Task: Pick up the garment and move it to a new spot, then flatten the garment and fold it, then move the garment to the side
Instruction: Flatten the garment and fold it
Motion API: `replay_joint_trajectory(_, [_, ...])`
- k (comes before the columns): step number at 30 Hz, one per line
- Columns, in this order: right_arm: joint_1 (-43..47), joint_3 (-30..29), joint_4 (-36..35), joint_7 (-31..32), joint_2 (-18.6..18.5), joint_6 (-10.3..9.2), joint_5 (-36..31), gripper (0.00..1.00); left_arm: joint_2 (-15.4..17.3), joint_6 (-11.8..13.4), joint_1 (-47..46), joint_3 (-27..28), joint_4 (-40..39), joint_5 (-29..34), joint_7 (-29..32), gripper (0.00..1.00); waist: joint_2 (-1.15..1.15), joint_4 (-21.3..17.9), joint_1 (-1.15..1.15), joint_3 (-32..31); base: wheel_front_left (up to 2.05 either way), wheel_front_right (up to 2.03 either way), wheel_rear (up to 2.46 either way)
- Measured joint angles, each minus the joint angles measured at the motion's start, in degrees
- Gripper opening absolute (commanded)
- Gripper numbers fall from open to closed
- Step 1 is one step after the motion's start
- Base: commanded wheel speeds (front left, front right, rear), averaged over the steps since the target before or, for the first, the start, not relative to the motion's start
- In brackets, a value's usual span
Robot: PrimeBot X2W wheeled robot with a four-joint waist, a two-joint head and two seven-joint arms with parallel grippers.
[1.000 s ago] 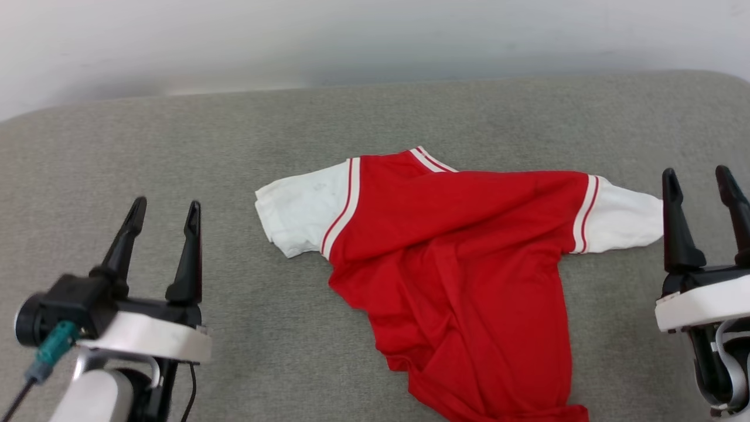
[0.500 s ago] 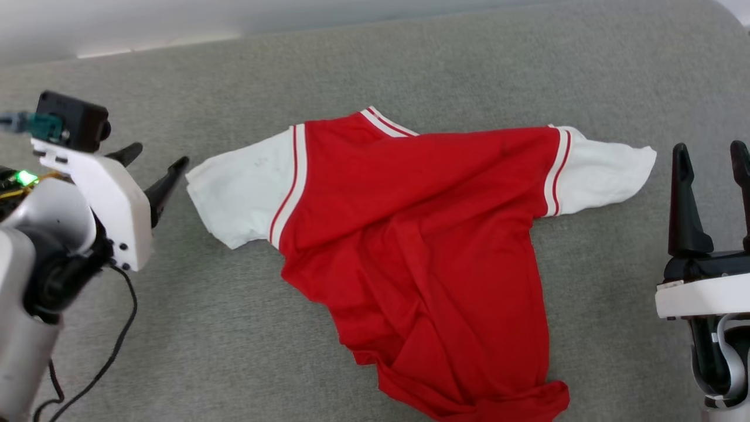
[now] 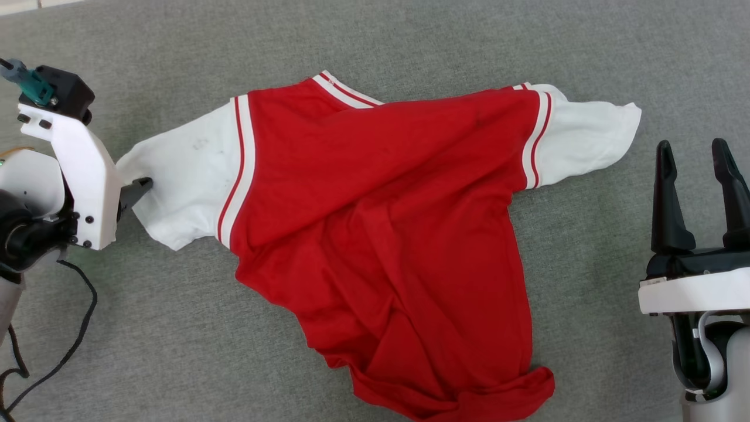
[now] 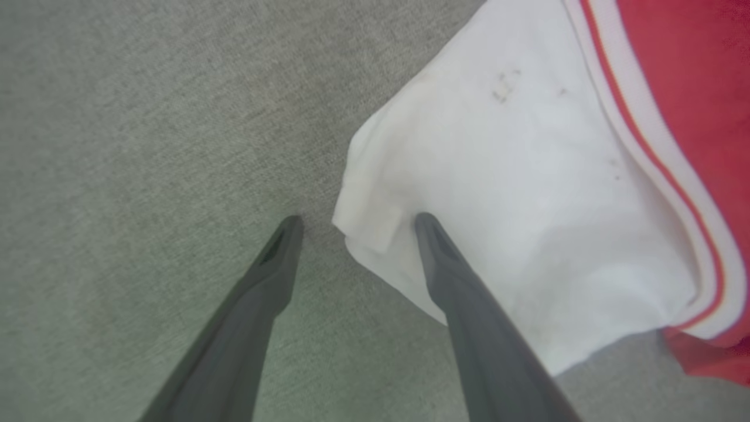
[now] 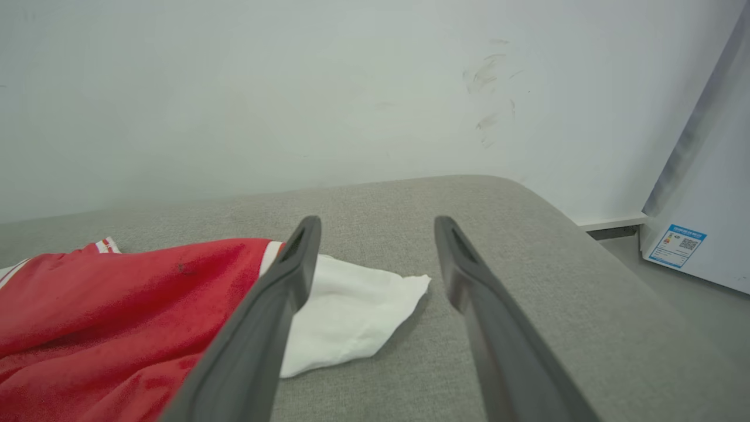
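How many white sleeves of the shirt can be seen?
2. The left-hand sleeve lies at the tips of the open left gripper; the right-hand sleeve lies ahead of the right gripper, untouched. None seems hidden.

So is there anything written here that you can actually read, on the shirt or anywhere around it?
No text here can be read.
Label, blue, on the white panel: small print and what looks like a code square, too small to read.
Shirt: no print on the face that shows.
Sleeve, white: faint grey specks, not letters.
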Motion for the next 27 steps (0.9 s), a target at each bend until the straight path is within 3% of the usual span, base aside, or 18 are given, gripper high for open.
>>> replay_joint_trajectory(5, [-0.10,0.30,0.62,-0.55,0.34,0.00,0.00,1.00,1.01,0.00,-1.24,-3.48,1.94,0.99,0.19,1.00,0.00,-0.66,-0.01,1.14,0.00,0.00,0.00])
replay_joint_trajectory(6, [-0.13,0.35,0.70,-0.62,0.38,0.00,0.00,1.00,1.20,0.00,-1.51,-4.14,2.19,0.86,0.20,0.68,0.00,-0.71,-0.01,1.22,0.00,0.00,0.00])
replay_joint_trajectory(7, [-0.13,0.38,0.85,-0.65,0.42,0.00,-0.05,1.00,1.29,0.00,-1.68,-4.78,2.41,0.49,0.21,0.08,0.00,-0.71,-0.01,1.22,0.00,0.00,0.00])
replay_joint_trajectory(8, [-0.13,0.37,0.98,-0.66,0.44,0.00,-0.10,1.00,1.31,0.01,-1.74,-5.20,2.60,-0.16,0.19,0.00,0.00,-0.68,-0.01,1.15,0.00,0.00,0.00])
replay_joint_trajectory(15, [-0.06,0.24,1.74,1.27,-0.26,0.00,-0.89,1.00,1.79,-0.10,-0.04,-6.94,4.58,-0.92,-5.97,0.00,0.00,0.40,-0.01,-1.06,0.00,0.00,0.00])
replay_joint_trajectory(27, [1.31,1.57,2.41,9.29,-3.18,0.00,-1.07,1.00,3.70,0.59,3.85,-3.76,2.23,2.86,-24.57,0.00,0.00,6.28,-0.01,-6.61,0.00,0.00,0.00])
